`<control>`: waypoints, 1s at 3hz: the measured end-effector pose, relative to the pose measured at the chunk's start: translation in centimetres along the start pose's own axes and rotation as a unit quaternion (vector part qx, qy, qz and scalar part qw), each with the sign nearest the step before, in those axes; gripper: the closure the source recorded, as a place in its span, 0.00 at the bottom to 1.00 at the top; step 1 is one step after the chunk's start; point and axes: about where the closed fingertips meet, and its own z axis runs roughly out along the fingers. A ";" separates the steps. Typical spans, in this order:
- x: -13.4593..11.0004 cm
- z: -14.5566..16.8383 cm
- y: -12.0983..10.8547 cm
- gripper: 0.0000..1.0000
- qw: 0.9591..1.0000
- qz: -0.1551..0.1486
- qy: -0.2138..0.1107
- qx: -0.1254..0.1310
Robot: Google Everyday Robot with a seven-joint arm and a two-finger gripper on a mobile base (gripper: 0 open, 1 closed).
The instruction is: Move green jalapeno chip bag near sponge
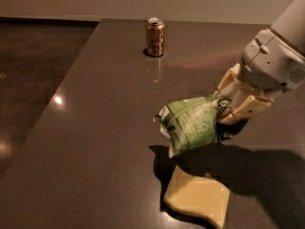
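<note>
My gripper (228,114) is opening on the right end of the green jalapeno chip bag (189,124), which is still in the air above the dark table (95,142). The bag is crinkly green with white print and hangs out to the left of the fingers. The pale yellow sponge (197,198) lies flat on the table just below and slightly right of the bag, near the front edge. The bag's shadow falls on the table right beside the sponge.
A brown-gold drink can (155,30) stands upright at the far middle of the table. The table's left edge (62,87) runs diagonally, with dark glossy floor beyond it. My arm comes in from the upper right.
</note>
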 end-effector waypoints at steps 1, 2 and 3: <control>0.2 0.7 2.1 0.59 0.999 -0.038 -0.005 -0.013; 0.7 1.5 3.3 0.36 0.998 -0.059 -0.001 -0.023; 0.7 1.7 3.0 0.13 0.998 -0.065 0.000 -0.016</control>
